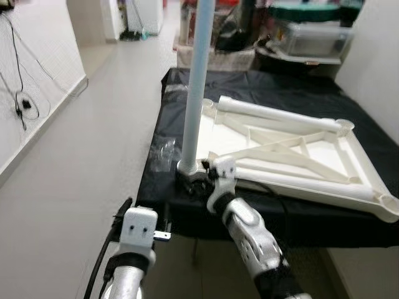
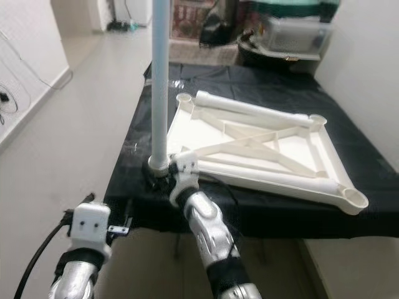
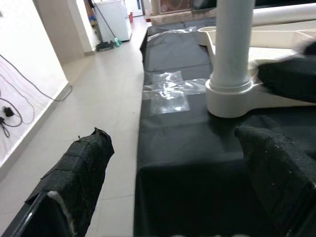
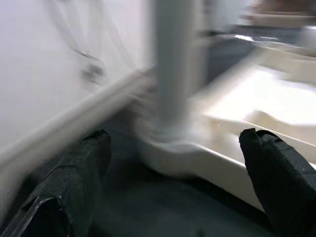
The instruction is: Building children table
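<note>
A: Status on the kids' table?

B: The tabletop (image 1: 299, 156) lies upside down on the black-covered bench (image 1: 262, 93), ribs facing up. One leg (image 1: 196, 81) stands upright in the near-left corner socket (image 1: 187, 167). The other three corner sockets look empty, though two loose white tubes lie along the frame's far and near edges.

A: So roughly a quarter done?

B: My read, yes: one leg in, three to go. Can't tell if the seated leg is fully home.

A: Grippers?

B: The right gripper (image 1: 209, 177) is at the base of that leg, right by the socket. Its wrist view is blurred, but the fingers (image 4: 276, 168) are spread wide with the leg between them, not clamped on it. The left gripper (image 3: 177, 177) sits low off the bench's near-left corner, fingers apart, holding nothing, pointed at the same socket.

A: Anything else on the bench?

B: Clear plastic wrap (image 1: 163, 152) by the left edge, near the socket. Storage bins (image 1: 312, 34) sit beyond the far end.
</note>
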`<state>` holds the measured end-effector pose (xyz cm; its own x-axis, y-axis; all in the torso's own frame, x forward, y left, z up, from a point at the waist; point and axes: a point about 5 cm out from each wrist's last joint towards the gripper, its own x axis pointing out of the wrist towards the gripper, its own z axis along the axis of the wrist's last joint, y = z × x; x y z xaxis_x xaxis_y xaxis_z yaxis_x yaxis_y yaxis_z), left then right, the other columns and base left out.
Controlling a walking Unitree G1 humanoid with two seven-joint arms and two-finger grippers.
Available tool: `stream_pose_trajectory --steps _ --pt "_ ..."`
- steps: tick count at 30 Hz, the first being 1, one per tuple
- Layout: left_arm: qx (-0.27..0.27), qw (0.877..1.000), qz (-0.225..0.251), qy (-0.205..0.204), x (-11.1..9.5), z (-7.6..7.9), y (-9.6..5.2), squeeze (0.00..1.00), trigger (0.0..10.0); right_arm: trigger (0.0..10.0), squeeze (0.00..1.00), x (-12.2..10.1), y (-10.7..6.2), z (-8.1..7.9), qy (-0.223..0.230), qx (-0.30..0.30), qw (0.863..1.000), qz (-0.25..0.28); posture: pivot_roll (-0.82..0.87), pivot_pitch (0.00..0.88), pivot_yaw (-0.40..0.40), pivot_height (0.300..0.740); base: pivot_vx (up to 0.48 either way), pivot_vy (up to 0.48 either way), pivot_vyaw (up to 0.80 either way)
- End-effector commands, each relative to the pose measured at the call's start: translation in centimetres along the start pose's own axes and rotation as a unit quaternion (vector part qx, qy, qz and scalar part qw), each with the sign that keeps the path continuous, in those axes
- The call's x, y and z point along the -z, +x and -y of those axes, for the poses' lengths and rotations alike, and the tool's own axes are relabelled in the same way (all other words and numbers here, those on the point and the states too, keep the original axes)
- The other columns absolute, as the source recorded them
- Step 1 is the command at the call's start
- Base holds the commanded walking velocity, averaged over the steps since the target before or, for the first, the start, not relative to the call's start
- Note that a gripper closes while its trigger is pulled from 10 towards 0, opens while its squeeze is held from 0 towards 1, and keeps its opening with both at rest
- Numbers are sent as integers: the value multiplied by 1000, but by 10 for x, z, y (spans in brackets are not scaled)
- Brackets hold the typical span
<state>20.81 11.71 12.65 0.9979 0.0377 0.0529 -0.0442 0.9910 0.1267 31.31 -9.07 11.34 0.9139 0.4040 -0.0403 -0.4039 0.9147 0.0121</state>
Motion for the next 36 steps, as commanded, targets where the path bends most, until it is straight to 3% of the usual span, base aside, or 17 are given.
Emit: stream_pose_trajectory --steps 1,2,5,11,16,24,36 --pt "4 1000 -7 3 4 1 1 0 10000 10000 0 -2 -1 4 -17 21 1000 0 79 0 -41 740 0 0 0" --pt "-1 1000 -10 3 5 -1 1 0 10000 10000 0 -3 -2 7 -19 47 999 2 77 0 -39 740 0 0 0" --pt "-15 1000 -22 -1 9 -6 1 0 10000 10000 0 -7 -9 5 -29 46 998 21 69 0 -27 740 0 0 0" --pt "-16 999 -29 0 12 -9 3 0 10000 10000 0 -3 -22 -8 -20 -9 999 29 65 0 -23 740 0 0 0" --pt "-6 999 -34 9 15 -6 7 0 10000 10000 0 -1 -19 -9 -18 -5 1000 17 66 0 -29 740 0 0 -666" --pt "11 999 -45 24 20 -1 9 0 10000 10000 0 0 -19 -11 -22 -13 1000 13 63 0 -29 740 0 0 0" --pt "15 998 -50 32 24 -1 10 0 10000 10000 0 2 -18 -8 -8 -6 1000 3 66 0 -30 740 0 -462 0"
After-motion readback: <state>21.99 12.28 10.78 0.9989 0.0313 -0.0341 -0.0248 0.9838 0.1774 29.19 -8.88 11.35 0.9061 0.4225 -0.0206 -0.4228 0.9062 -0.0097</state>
